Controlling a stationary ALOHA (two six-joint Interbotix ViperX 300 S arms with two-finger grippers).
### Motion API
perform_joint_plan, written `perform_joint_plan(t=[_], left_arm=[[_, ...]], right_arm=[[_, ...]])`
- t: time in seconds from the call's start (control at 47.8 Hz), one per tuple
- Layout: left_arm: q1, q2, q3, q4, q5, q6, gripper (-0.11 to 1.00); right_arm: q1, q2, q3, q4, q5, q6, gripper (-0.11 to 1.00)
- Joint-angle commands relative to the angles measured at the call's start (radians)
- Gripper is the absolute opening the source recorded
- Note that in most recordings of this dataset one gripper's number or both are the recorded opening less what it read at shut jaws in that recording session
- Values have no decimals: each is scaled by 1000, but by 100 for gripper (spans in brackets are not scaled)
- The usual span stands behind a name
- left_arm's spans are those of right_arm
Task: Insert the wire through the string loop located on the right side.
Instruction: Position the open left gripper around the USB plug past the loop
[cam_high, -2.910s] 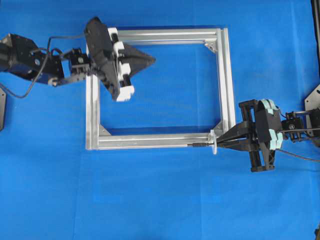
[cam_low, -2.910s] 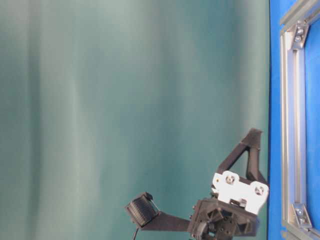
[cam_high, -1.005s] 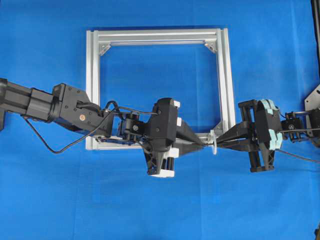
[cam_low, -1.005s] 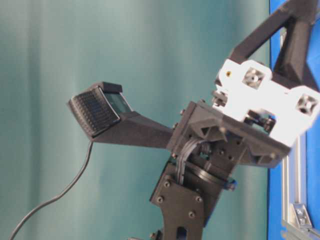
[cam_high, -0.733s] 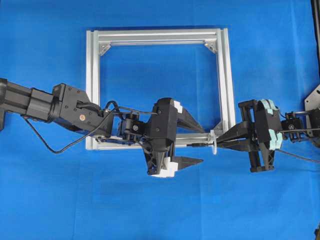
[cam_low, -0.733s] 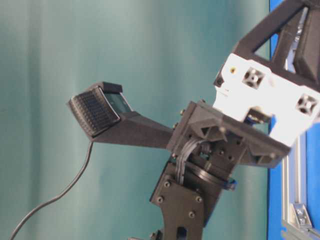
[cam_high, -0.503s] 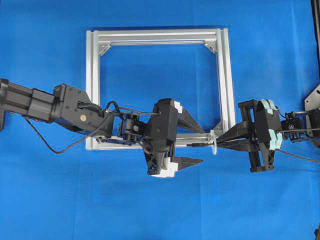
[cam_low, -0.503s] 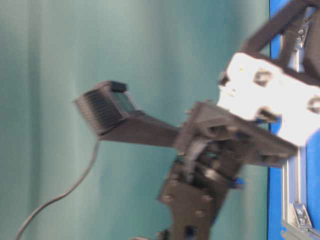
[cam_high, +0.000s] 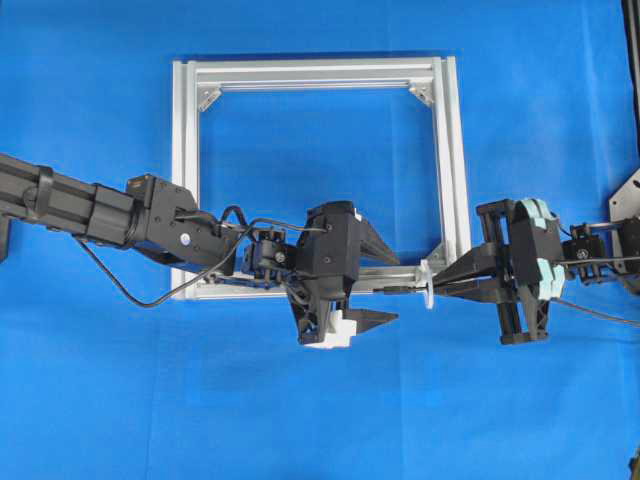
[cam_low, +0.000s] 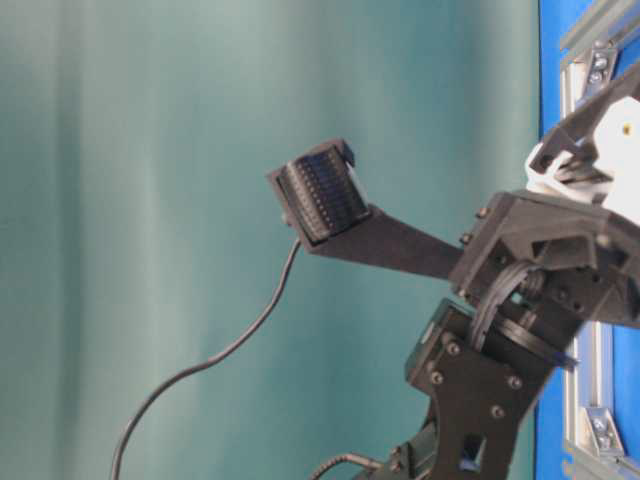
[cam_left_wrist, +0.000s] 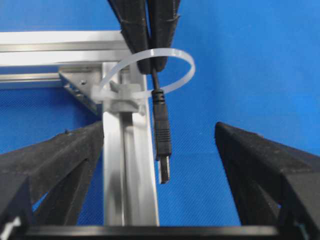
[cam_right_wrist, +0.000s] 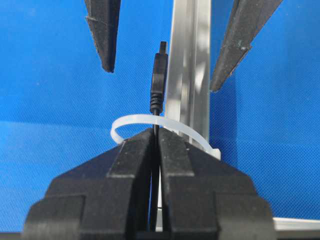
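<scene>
The thin black wire (cam_right_wrist: 159, 80) passes through the white string loop (cam_right_wrist: 150, 122) on the silver frame's (cam_high: 315, 72) lower right corner. My right gripper (cam_right_wrist: 156, 137) is shut on the wire just behind the loop. Its plug tip (cam_left_wrist: 162, 135) pokes out past the loop (cam_left_wrist: 150, 70) beside the frame bar (cam_left_wrist: 127, 170). My left gripper (cam_high: 396, 289) is open, with one finger on each side of the plug and touching nothing. In the overhead view the loop (cam_high: 428, 283) sits between the two grippers, with the right gripper (cam_high: 447, 285) close behind it.
The left arm (cam_high: 150, 215) lies across the frame's lower left corner. The frame rests on a blue cloth (cam_high: 320, 400). In the table-level view the left wrist and its camera (cam_low: 320, 195) fill the foreground, with the frame (cam_low: 583, 150) at the right edge.
My left gripper, shut round the plug a second ago, has opened and drawn back a little to the left. The right gripper and the wire have not moved.
</scene>
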Motion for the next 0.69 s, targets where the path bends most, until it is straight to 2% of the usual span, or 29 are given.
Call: perform_joint_plan(t=[0.0, 0.67], left_arm=[[5, -17, -15, 2, -9, 0, 87], [5, -17, -23, 2, -6, 0, 87]], right_arm=[[-2, -6, -17, 0, -8, 2, -3], [-2, -6, -17, -2, -8, 2, -3]])
